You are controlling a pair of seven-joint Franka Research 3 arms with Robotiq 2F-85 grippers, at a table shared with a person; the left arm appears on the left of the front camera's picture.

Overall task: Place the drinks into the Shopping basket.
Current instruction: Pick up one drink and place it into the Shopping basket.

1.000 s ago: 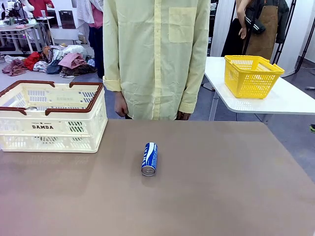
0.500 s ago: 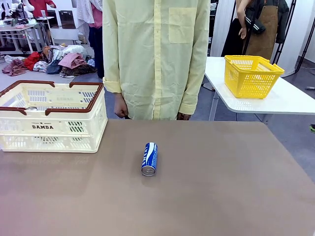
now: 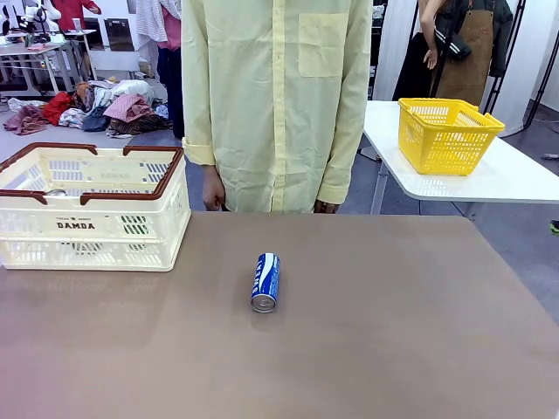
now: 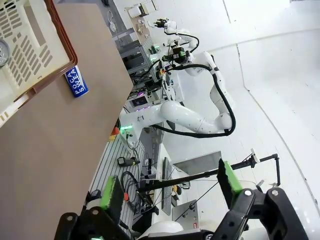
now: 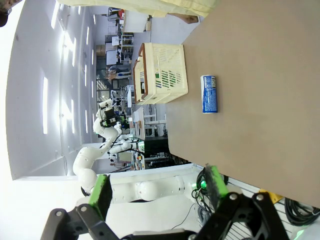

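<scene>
A blue can (image 3: 265,282) lies on its side near the middle of the bench (image 3: 393,332), its silver top facing the robot. It is well apart from the cream-white basket (image 3: 92,209), which sits at the far left of the bench with its brown handles folded outward. In the left wrist view a silver can top (image 4: 3,51) shows inside the basket, so at least one drink seems to be in already; the blue can is probably the one still to go.

Over the last second nothing has shifted: the can has not rolled, the basket has not moved, and the person in the pale yellow shirt (image 3: 275,96) stands at the far edge as before, hands (image 3: 214,190) hanging below the cuffs. That quiet suggests a pause between placements, with the pick of the blue can not yet begun.

The left gripper (image 4: 167,192) is raised off the bench, its green-padded fingers (image 4: 112,192) spread wide and empty. The right gripper (image 5: 156,192) is likewise released, its fingers (image 5: 216,187) fully apart, touching nothing, with the blue can (image 5: 209,93) lying well ahead of it.
</scene>
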